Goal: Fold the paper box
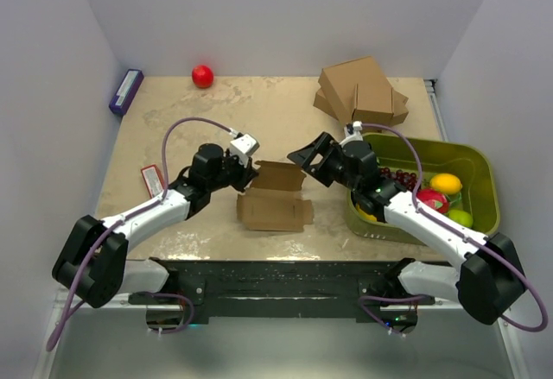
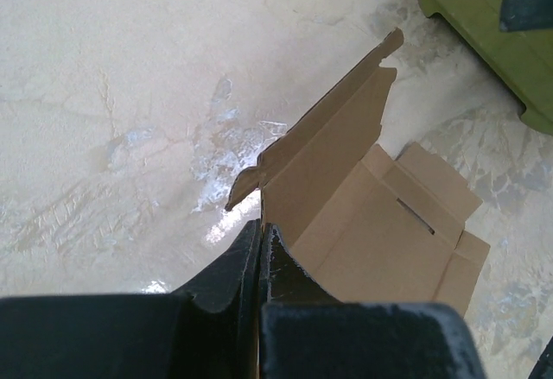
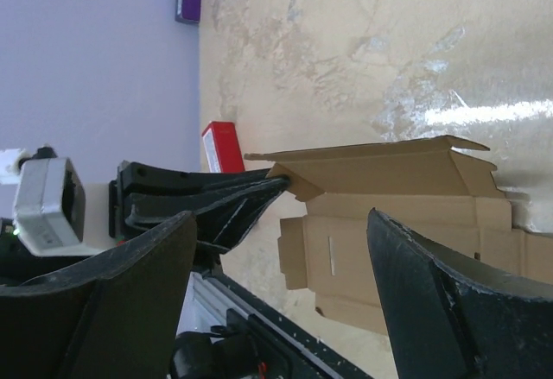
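Observation:
The paper box (image 1: 275,202) is a thin brown die-cut sheet lying at the table's front centre, its far panel raised upright. It also shows in the left wrist view (image 2: 380,215) and the right wrist view (image 3: 397,224). My left gripper (image 1: 251,174) is shut on the left end of the raised flap; its jaws pinch the card edge (image 2: 259,228). My right gripper (image 1: 304,156) is open and empty, hovering just right of the raised flap, its fingers (image 3: 449,301) spread wide.
A green bin (image 1: 479,167) with fruit stands at the right. A stack of bigger cardboard boxes (image 1: 363,90) is at the back right. A red ball (image 1: 202,75) and a purple box (image 1: 126,91) sit at the back left, a red packet (image 1: 153,179) at the left.

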You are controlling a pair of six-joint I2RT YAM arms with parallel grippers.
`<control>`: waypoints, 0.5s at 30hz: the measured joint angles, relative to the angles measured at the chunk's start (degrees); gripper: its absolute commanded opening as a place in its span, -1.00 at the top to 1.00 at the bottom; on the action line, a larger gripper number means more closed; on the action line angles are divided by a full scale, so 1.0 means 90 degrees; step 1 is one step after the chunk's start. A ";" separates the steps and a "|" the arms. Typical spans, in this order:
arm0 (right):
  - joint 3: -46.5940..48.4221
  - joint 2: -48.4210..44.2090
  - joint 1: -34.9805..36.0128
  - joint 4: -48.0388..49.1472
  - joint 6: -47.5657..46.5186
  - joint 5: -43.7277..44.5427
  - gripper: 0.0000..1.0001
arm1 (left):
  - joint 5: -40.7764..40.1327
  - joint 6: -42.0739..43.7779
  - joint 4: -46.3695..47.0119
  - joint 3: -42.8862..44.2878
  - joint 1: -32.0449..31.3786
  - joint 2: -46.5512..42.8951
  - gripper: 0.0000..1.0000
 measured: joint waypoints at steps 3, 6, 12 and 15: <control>-0.0058 0.0058 0.0100 0.0034 0.0109 0.0056 -0.65 | -0.0049 0.0114 0.0015 0.0000 -0.0124 0.0000 1.00; -0.0058 0.0061 0.0165 0.0056 -0.0301 0.0136 -0.63 | -0.0036 0.0226 0.0015 0.0000 -0.0182 0.0000 1.00; 0.0114 0.0085 0.0177 -0.0029 -0.2441 0.0267 -0.36 | 0.0391 0.0629 -0.0044 0.0002 -0.0199 0.0000 1.00; 0.0270 0.0194 0.0177 -0.0056 -0.3449 0.0270 -0.19 | 0.0542 0.0782 -0.0053 0.0005 -0.0199 0.0007 1.00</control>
